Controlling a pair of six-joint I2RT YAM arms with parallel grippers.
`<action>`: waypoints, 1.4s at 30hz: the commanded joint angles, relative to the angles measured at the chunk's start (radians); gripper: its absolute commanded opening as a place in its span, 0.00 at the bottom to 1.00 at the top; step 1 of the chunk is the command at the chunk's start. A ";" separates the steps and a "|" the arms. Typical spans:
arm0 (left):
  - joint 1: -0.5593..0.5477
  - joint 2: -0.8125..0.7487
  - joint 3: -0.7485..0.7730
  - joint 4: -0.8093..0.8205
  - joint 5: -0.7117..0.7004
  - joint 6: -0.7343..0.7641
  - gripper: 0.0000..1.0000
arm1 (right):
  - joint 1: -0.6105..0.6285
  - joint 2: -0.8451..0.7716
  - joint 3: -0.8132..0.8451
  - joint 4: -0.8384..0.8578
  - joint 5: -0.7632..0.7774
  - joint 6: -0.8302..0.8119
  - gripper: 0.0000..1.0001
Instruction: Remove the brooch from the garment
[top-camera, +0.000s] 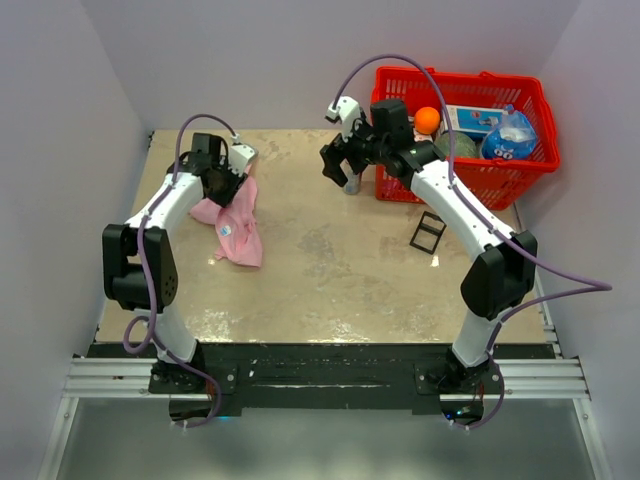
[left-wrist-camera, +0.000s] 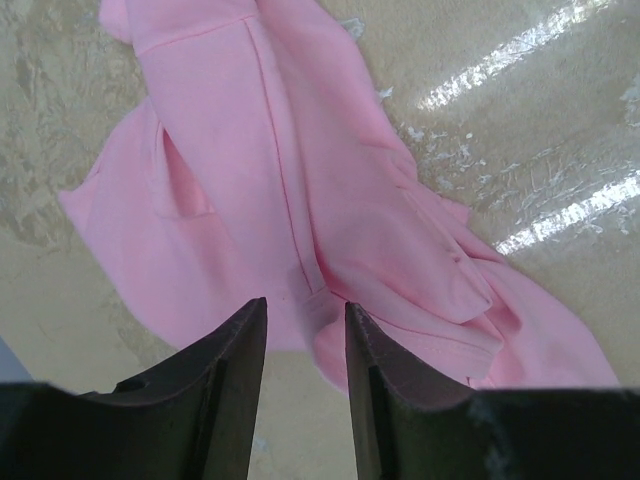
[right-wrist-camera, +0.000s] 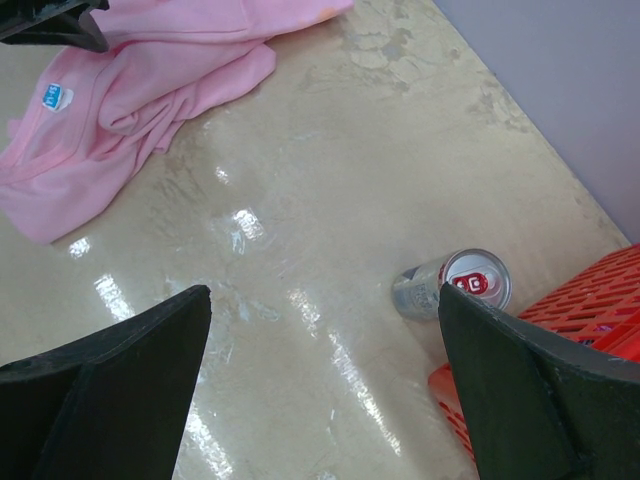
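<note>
The pink garment (top-camera: 240, 228) lies crumpled on the table's left side, its white-and-blue patch (top-camera: 228, 229) facing up. My left gripper (top-camera: 222, 188) hovers over the garment's far end. In the left wrist view, its fingers (left-wrist-camera: 303, 308) stand a narrow gap apart above the garment's (left-wrist-camera: 300, 180) hem and hold nothing. My right gripper (top-camera: 338, 168) is wide open and empty over bare table (right-wrist-camera: 325, 300). In the right wrist view, the garment (right-wrist-camera: 150, 110) shows a small tan-orange spot (right-wrist-camera: 323, 12) at its top edge, perhaps the brooch. The brooch is not discernible in the other views.
A soda can (right-wrist-camera: 455, 283) stands upright just left of the red basket (top-camera: 530, 165). The basket holds an orange fruit (top-camera: 427, 120), a box and a bag. A small black frame (top-camera: 428, 233) lies right of centre. Walls close off the table's back and sides.
</note>
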 joint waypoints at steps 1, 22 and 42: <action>-0.003 -0.011 0.009 0.009 -0.014 -0.009 0.42 | 0.003 -0.019 0.005 0.020 0.016 -0.014 0.99; -0.004 0.095 0.084 -0.028 -0.012 0.005 0.13 | 0.004 0.035 0.044 0.029 0.016 -0.008 0.99; -0.092 0.000 0.884 -0.335 0.770 -0.050 0.00 | 0.001 0.183 0.194 0.127 0.128 0.129 0.99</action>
